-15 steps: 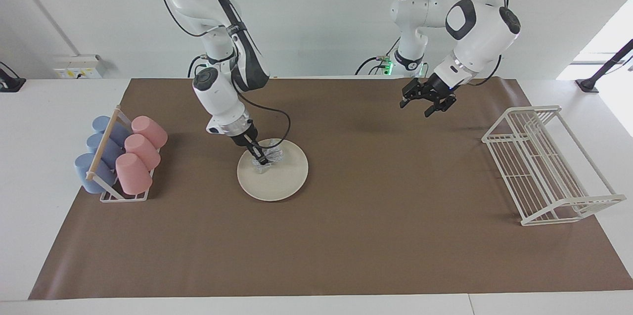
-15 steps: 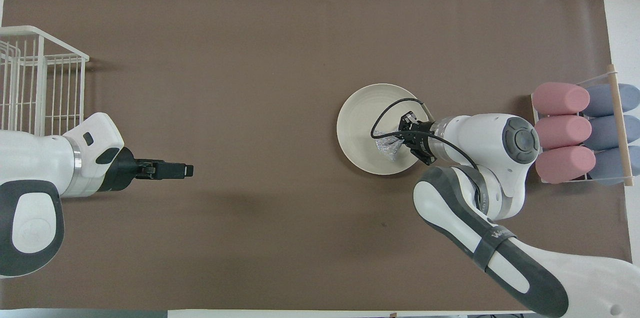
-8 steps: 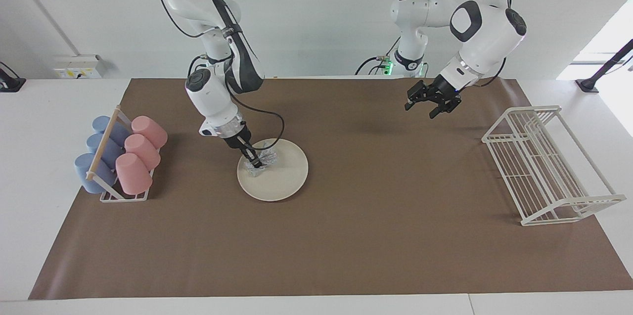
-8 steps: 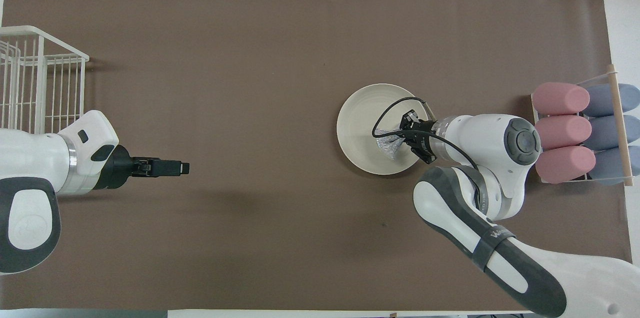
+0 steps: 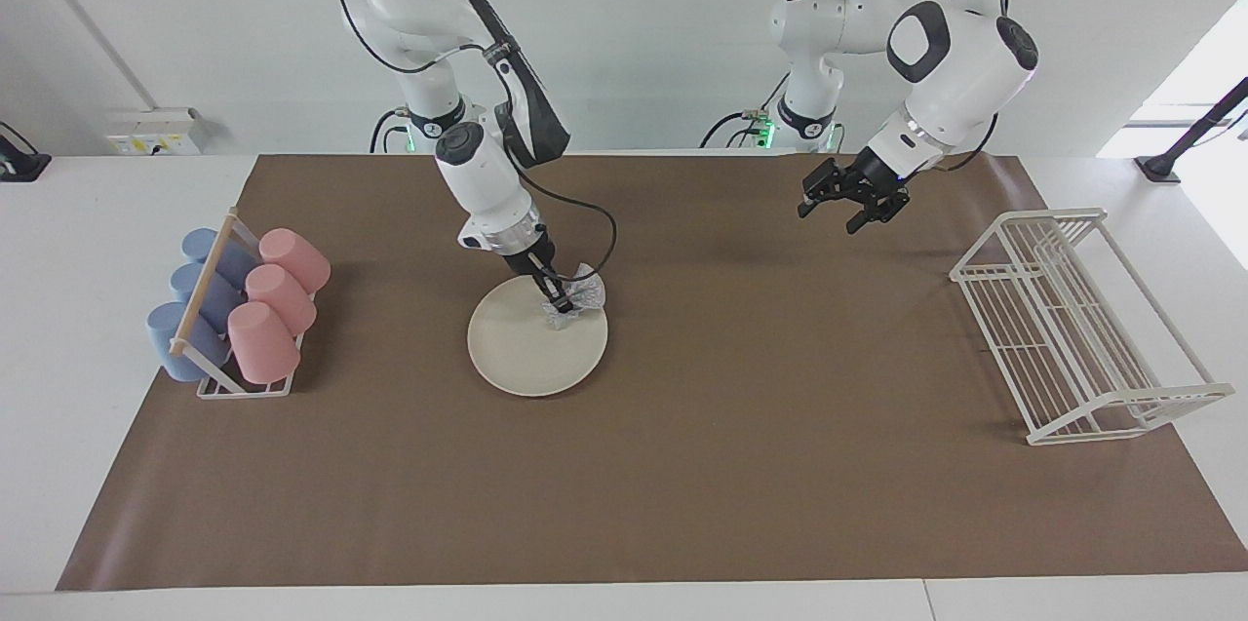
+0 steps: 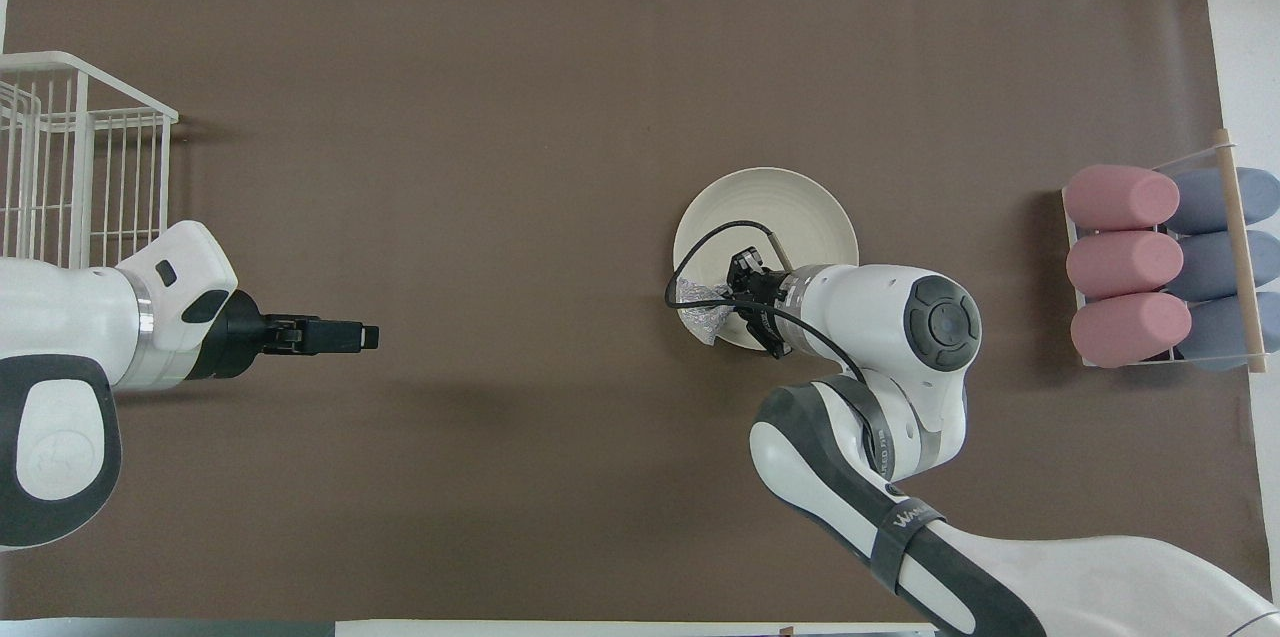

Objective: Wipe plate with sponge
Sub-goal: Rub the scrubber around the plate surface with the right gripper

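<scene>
— What do the containers hold?

— The white wire cup rack with a wooden bar (image 5: 210,304) at the right arm's end of the tabletop (image 5: 682,465) carries three pink cups (image 5: 273,301) and three blue cups (image 5: 195,294), all lying on their sides. The white wire dish rack (image 5: 1077,329) at the left arm's end holds nothing.

— And the round, flat cream-white plate (image 5: 531,353)?

— It lies on the brown mat (image 5: 741,368), between the two racks and closer to the cup rack. Only the small silvery-white glittery sponge (image 5: 577,299) is on it, at the rim nearer the robots and partly overhanging that edge.

— Who holds the sponge?

— The right gripper (image 5: 558,297), fingers closed on it, pressing it down on the plate's edge. The left gripper (image 5: 850,202) waits above bare mat near the dish rack, fingers spread with nothing between them.
</scene>
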Robot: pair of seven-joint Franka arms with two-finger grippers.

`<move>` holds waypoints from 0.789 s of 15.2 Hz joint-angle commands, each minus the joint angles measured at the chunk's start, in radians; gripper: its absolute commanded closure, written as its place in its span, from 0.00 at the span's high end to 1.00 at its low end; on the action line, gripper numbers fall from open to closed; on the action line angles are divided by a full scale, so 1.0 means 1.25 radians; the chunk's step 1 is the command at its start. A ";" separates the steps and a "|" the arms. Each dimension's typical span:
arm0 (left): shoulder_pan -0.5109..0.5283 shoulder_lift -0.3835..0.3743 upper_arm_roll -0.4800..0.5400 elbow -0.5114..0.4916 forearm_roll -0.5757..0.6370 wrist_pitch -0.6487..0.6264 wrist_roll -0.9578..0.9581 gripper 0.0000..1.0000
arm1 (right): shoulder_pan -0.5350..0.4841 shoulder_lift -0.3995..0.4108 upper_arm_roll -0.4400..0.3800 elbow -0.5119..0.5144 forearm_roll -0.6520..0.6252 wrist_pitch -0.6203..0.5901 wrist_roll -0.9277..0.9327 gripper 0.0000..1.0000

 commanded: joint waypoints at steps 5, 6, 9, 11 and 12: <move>0.004 0.006 -0.003 0.009 0.017 0.005 -0.010 1.00 | -0.127 0.021 0.000 -0.009 0.014 0.013 -0.235 0.00; 0.004 0.006 -0.003 0.009 0.017 0.005 -0.010 1.00 | -0.114 0.021 0.002 -0.010 0.014 0.014 -0.201 0.00; 0.005 0.006 -0.003 0.009 0.017 0.005 -0.010 1.00 | -0.077 0.021 0.002 -0.009 0.014 0.020 -0.126 0.00; 0.005 0.006 -0.003 0.009 0.017 0.005 -0.010 1.00 | -0.050 0.021 0.002 -0.009 0.014 0.022 -0.085 0.00; 0.005 0.006 -0.003 0.009 0.017 0.005 -0.010 1.00 | -0.039 0.022 0.002 -0.009 0.014 0.020 -0.064 0.00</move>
